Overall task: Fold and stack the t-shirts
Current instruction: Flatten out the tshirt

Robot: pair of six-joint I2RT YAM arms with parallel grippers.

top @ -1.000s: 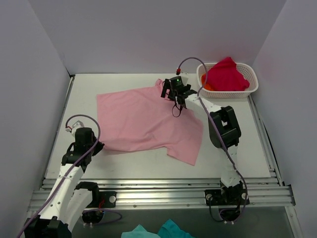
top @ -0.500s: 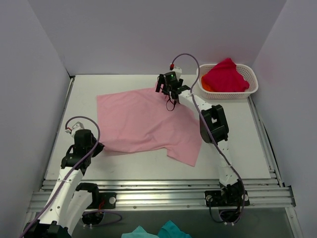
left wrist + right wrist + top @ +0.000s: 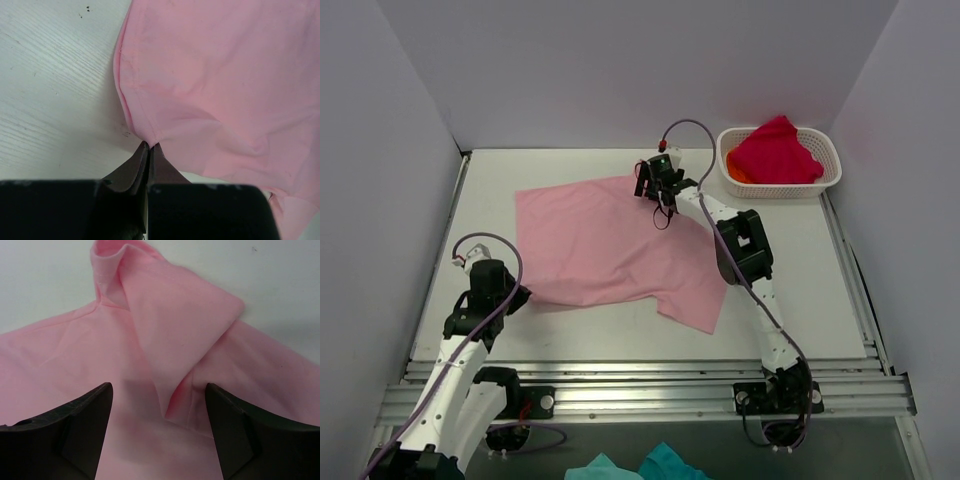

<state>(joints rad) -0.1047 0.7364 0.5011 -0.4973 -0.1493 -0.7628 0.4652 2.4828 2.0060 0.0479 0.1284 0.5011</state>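
The light pink t-shirt (image 3: pixel 610 245) lies spread on the white table. My left gripper (image 3: pixel 512 297) is shut on the pink shirt's near left edge (image 3: pixel 145 135), pinching a small fold of the hem. My right gripper (image 3: pixel 653 187) is open at the shirt's far right corner, its fingers either side of a folded-over sleeve (image 3: pixel 170 330). The crimson red t-shirt (image 3: pixel 775 152) lies bunched in the white basket (image 3: pixel 832 160) at the back right.
An orange cloth (image 3: pixel 741 175) shows under the red shirt in the basket. Side walls stand left and right of the table. Teal cloths (image 3: pixel 632 467) lie below the front rail (image 3: pixel 640 390).
My right gripper has moved left and down over the pink shirt's far corner. The shirt's near right corner has stayed in place. My left gripper has held still.
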